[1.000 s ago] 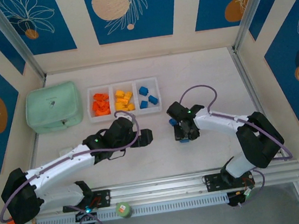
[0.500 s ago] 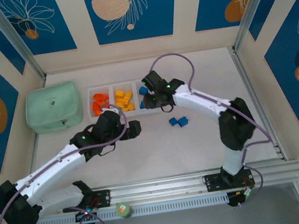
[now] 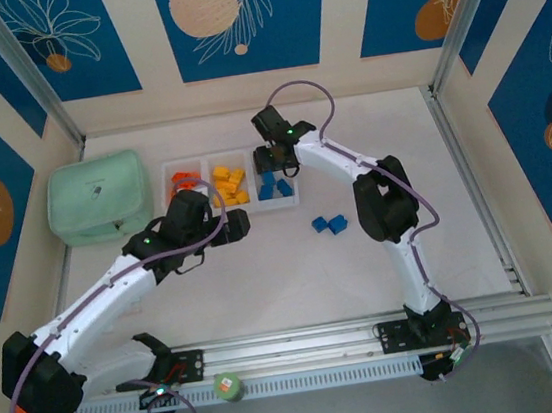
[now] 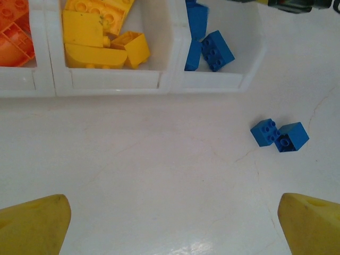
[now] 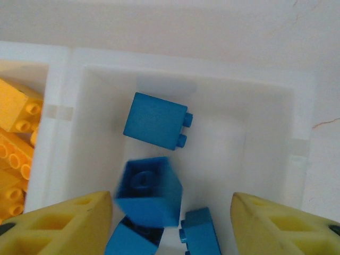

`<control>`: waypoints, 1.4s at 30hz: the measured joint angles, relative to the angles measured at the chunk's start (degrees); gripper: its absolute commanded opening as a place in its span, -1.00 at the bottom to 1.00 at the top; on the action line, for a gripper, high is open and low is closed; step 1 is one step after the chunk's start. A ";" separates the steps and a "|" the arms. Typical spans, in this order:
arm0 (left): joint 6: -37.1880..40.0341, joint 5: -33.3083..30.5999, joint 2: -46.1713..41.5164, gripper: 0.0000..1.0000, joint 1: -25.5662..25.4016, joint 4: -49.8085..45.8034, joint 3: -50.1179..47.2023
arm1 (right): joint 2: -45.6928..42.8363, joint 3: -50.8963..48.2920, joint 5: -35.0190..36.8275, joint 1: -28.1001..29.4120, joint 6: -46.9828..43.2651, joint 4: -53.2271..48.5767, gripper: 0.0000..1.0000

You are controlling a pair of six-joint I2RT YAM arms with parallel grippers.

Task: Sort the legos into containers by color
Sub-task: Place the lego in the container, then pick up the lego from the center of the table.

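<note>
Tray (image 4: 117,81), white, three compartments side by side: orange bricks (image 4: 13,32) left, yellow bricks (image 4: 101,37) middle, blue bricks (image 4: 215,50) right.
Left gripper (image 3: 241,224): over the table just in front of the tray, jaws spread wide, bare tabletop between them.
Right gripper (image 5: 172,218): above the blue compartment, jaws spread. One blurred blue brick (image 5: 149,192) lies between them, close to one finger; contact cannot be told.
Loose pair of blue bricks (image 4: 279,135): on the table, touching each other, right of the tray.

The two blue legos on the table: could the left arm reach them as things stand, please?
Probably yes: the left pincer is open and empty, and only bare table lies between it and the blue legos.
</note>
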 measured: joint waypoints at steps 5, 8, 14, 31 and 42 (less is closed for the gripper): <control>0.00 0.59 -0.17 0.99 0.00 -0.04 0.00 | -8.52 -7.91 -1.27 0.50 -0.28 0.66 0.41; -0.04 1.07 -0.72 0.99 0.00 -0.02 0.00 | -16.63 -14.47 -1.95 0.50 -0.24 1.57 0.48; -0.28 2.49 -2.38 0.99 -0.39 0.48 -0.52 | -31.39 -27.43 -2.12 0.00 0.83 2.25 0.61; -5.57 2.05 -0.70 0.99 -9.09 5.75 -5.35 | -43.19 -58.01 -1.75 -4.70 8.20 0.35 0.85; -6.34 1.57 1.16 0.99 -10.32 7.37 -5.35 | -36.81 -58.34 -2.01 -8.20 5.75 5.25 0.53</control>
